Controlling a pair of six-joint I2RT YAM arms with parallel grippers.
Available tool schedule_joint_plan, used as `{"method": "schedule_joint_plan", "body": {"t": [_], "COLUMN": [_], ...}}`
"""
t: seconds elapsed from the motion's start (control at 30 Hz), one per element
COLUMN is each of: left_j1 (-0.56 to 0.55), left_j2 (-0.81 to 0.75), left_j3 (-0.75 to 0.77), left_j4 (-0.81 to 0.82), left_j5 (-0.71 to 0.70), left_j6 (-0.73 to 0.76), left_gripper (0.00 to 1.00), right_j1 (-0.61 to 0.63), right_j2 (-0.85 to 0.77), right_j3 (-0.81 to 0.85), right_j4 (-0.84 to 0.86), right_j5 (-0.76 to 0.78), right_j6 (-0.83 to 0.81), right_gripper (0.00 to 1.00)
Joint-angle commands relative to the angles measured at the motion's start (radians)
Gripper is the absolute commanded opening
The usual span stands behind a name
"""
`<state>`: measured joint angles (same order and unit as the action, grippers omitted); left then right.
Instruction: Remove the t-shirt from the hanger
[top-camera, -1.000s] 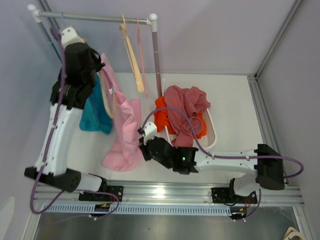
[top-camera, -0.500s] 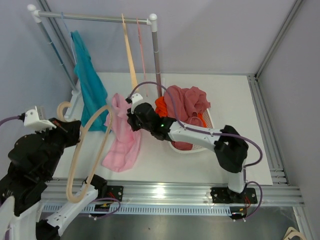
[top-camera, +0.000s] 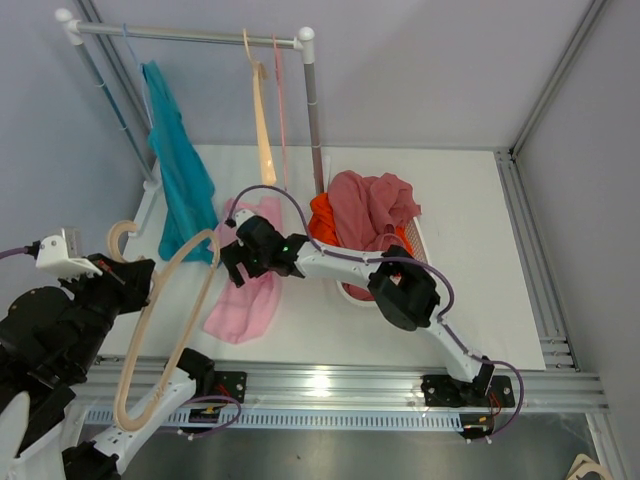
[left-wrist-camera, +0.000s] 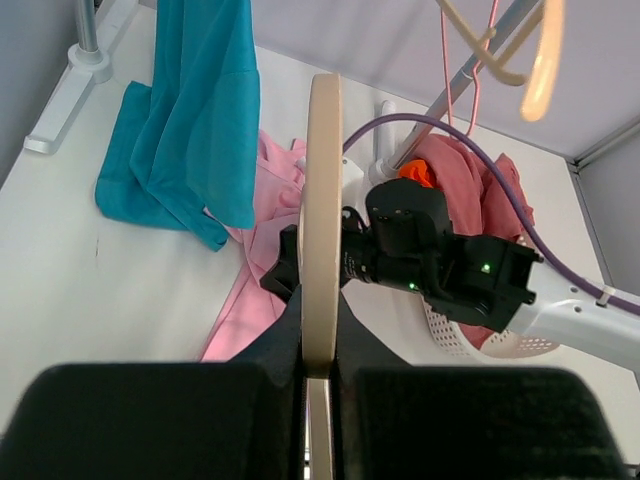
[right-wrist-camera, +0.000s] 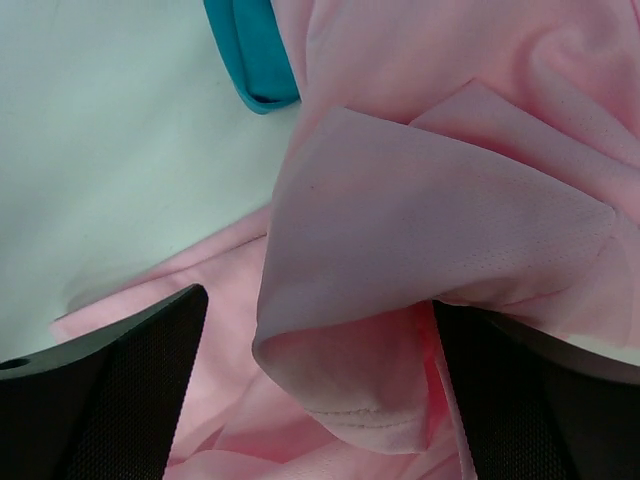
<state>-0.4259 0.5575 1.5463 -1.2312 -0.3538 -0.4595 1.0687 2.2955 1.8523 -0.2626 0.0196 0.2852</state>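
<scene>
One pink mesh t-shirt (right-wrist-camera: 440, 210) lay crumpled on the white surface (top-camera: 470, 190). The left fingers (left-wrist-camera: 150, 420) pinched one smooth, curved beige hanger (left-wrist-camera: 322, 200); the right fingers (right-wrist-camera: 110, 400) stood wide apart over the t-shirt.

Pink tee (top-camera: 240, 305), teal shirt (top-camera: 178, 180), beige hngr (left-wrist-camera: 322, 200).

Left hand (left-wrist-camera: 318, 375) clamps the hanger (left-wrist-camera: 322, 220) — pink t-shirt (left-wrist-camera: 265, 215) beyond.

The overhead camera looks down from the near edge over the tabletop (top-camera: 470, 200). The left wrist camera sights along its hanger (left-wrist-camera: 322, 200), from farther off, toward the pink shirt (left-wrist-camera: 268, 215), which the right wrist camera views from very close
</scene>
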Motion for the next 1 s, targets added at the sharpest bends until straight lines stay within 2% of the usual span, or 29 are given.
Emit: {"method": "schedule_joint_plan", "body": {"t": [0.0, 0.2, 0.23, 0.27, 0.3, 0.33, 0.43, 0.5, 0.57, 0.63, 0.73, 0.8, 0.9, 0.97], "left_j1": [-0.007, -0.007, -0.007, -0.007, -0.007, -0.007, -0.007, -0.007, -0.007, -0.007, -0.007, -0.004, 0.019, 0.073], "left_j2": [0.008, 0.030, 0.042, 0.048, 0.053, 0.064, 0.105, 0.130, 0.181, 0.214, 0.306, 0.346, 0.412, 0.435], "left_j3": [-0.008, -0.038, -0.038, -0.041, -0.049, -0.046, -0.031, -0.009, 0.030, 0.046, 0.086, 0.106, 0.101, 0.093], "left_j4": [0.042, 0.104, 0.125, 0.140, 0.157, 0.192, 0.236, 0.286, 0.318, 0.349, 0.444, 0.490, 0.576, 0.670], "left_j5": [0.024, 0.009, 0.009, 0.009, 0.007, 0.003, -0.004, -0.019, -0.031, -0.040, -0.036, -0.048, -0.048, 0.007], "left_j6": [0.030, 0.050, 0.056, 0.061, 0.067, 0.083, 0.116, 0.137, 0.159, 0.177, 0.193, 0.211, 0.231, 0.229], "left_gripper": [0.01, 0.01, 0.01, 0.01, 0.01, 0.01, 0.01, 0.01, 0.01, 0.01, 0.01, 0.01, 0.01, 0.01], "right_j1": [0.011, 0.046, 0.050, 0.059, 0.063, 0.080, 0.120, 0.170, 0.209, 0.247, 0.232, 0.203, 0.126, 0.053], "right_j2": [0.073, 0.081, 0.073, 0.050, 0.033, -0.013, -0.118, -0.256, -0.359, -0.522, -0.758, -0.894, -0.955, -0.952], "right_j3": [0.067, -0.039, -0.091, -0.122, -0.157, -0.238, -0.432, -0.520, -0.602, -0.614, -0.532, -0.452, -0.244, -0.138], "right_j4": [-0.116, -0.141, -0.139, -0.133, -0.122, -0.104, -0.075, -0.081, -0.156, -0.245, -0.458, -0.522, -0.647, -0.734], "right_j5": [0.040, 0.143, 0.158, 0.163, 0.169, 0.174, 0.160, 0.140, 0.126, 0.128, 0.160, 0.192, 0.279, 0.344], "right_j6": [-0.015, -0.004, -0.001, 0.009, 0.022, 0.037, 0.060, 0.078, 0.086, 0.101, 0.117, 0.117, 0.089, 0.045], "right_gripper": [0.99, 0.99, 0.92, 0.36, 0.11, 0.00, 0.00, 0.00, 0.00, 0.00, 0.00, 0.00, 0.00, 0.00]}}
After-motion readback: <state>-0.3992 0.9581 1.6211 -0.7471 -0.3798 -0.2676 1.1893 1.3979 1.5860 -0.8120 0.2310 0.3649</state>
